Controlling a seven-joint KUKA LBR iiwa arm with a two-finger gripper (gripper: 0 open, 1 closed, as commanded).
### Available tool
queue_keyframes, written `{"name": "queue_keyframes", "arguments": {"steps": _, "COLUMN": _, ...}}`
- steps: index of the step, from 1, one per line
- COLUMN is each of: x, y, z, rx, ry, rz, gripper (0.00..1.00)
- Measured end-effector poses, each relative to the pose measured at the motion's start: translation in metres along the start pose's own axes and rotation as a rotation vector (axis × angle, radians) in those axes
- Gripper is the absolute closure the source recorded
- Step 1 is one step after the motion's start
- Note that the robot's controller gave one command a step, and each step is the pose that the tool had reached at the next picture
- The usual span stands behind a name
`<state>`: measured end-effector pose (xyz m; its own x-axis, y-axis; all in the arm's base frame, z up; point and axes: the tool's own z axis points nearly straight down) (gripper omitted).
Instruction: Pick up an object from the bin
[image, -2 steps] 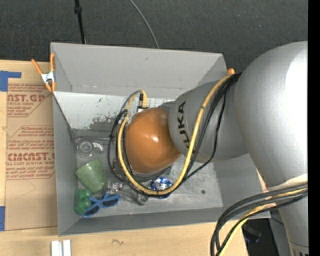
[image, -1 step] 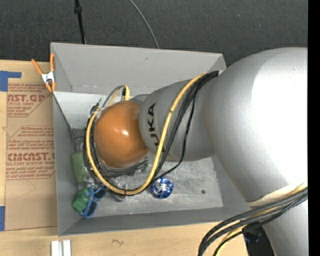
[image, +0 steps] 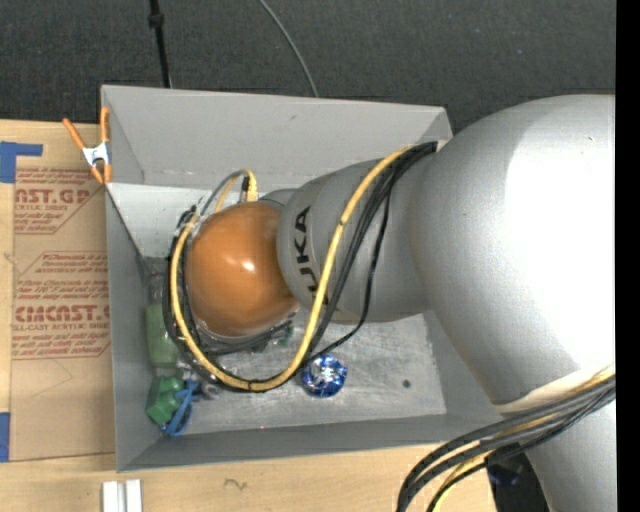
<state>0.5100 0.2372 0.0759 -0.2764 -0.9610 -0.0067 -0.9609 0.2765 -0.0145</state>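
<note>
A small shiny blue and white ball (image: 324, 376) lies on the bin floor near the front, just below the arm's cable loop. Against the left wall lies a pale green object (image: 157, 335), partly hidden by the cable loop. In the front left corner sits a darker green piece (image: 160, 400) with a blue strip-like thing (image: 181, 416) against it.
The arm reaches in from the right and covers most of the bin's middle and left. Its orange dome and yellow-black cables hang over the left half. Bare grey floor shows at the front right, and the back wall is in sight.
</note>
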Motion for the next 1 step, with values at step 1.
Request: {"name": "queue_keyframes", "arguments": {"steps": 1, "x": 0.0482, "y": -0.0303, "z": -0.1385, "rx": -0.006, "ry": 0.0, "rz": -0.079, "gripper": 1.0}}
